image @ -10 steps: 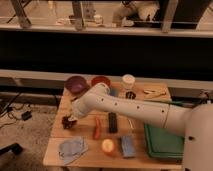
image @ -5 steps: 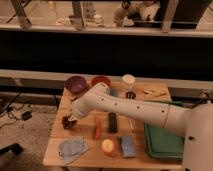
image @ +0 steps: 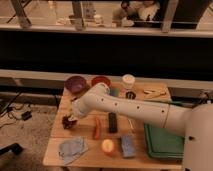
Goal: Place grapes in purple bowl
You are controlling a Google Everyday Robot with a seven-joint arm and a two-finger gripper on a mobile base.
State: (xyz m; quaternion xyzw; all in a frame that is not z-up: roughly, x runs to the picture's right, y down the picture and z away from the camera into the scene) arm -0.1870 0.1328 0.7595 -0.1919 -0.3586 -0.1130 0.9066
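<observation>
The grapes (image: pixel 66 122), a small dark red cluster, hang from my gripper above the left edge of the wooden table (image: pixel 88 159). My gripper (image: pixel 70 120) reaches down from the white arm and is shut on them, low over the tabletop. The purple bowl (image: pixel 76 84) stands at the table's back left corner, behind the gripper and apart from it. The arm hides part of the table between the bowl and the grapes.
An orange-red bowl (image: pixel 101 81) and a white cup (image: pixel 129 81) stand beside the purple bowl. A red carrot-like vegetable (image: pixel 97 128), a black bar (image: pixel 113 122), an orange fruit (image: pixel 108 146), a blue sponge (image: pixel 128 146) and a grey-blue cloth (image: pixel 72 149) lie in front. A green tray (image: pixel 162 142) fills the right.
</observation>
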